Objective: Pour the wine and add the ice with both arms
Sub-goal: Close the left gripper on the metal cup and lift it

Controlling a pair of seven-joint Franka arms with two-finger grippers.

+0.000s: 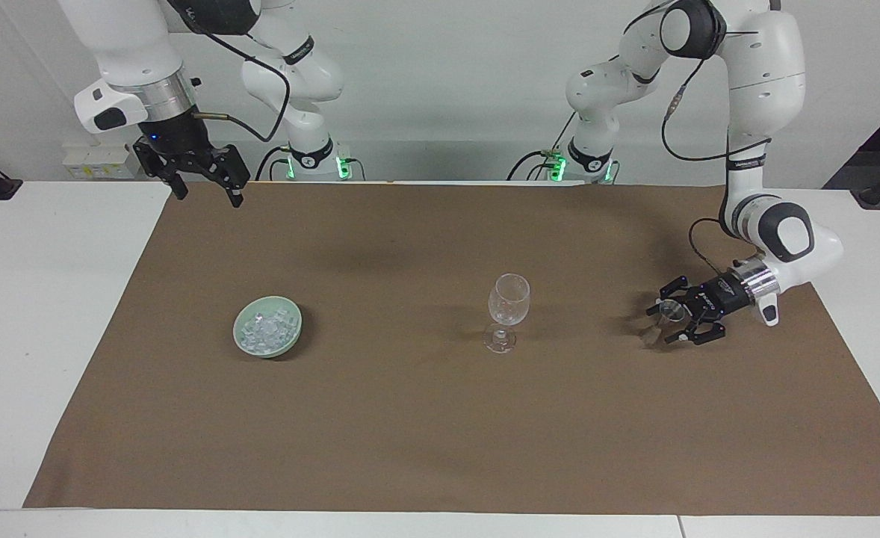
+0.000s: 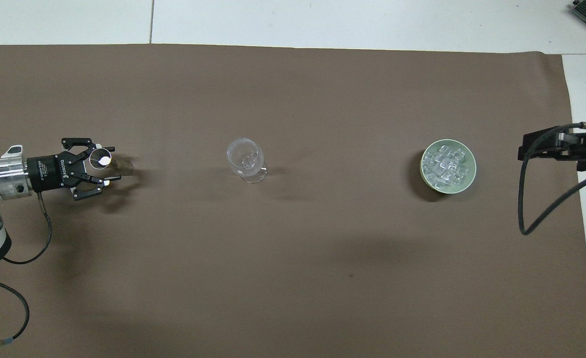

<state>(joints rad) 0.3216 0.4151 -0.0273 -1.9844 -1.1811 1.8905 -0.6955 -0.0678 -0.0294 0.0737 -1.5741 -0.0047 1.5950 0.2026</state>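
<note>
Waiting arm: the right gripper (image 1: 208,198) hangs high over the brown mat's (image 1: 410,433) edge at the right arm's end, fingers spread and empty.
Working arm: the left gripper (image 1: 660,323) lies low at the left arm's end, reaching sideways around a small clear glass cup (image 2: 100,159); whether it has clamped the cup I cannot tell.
Ice (image 1: 264,326): heaped in a pale green bowl (image 2: 467,184) toward the right arm's end.
Wine glass (image 1: 509,299): upright mid-mat, between bowl and cup.
</note>
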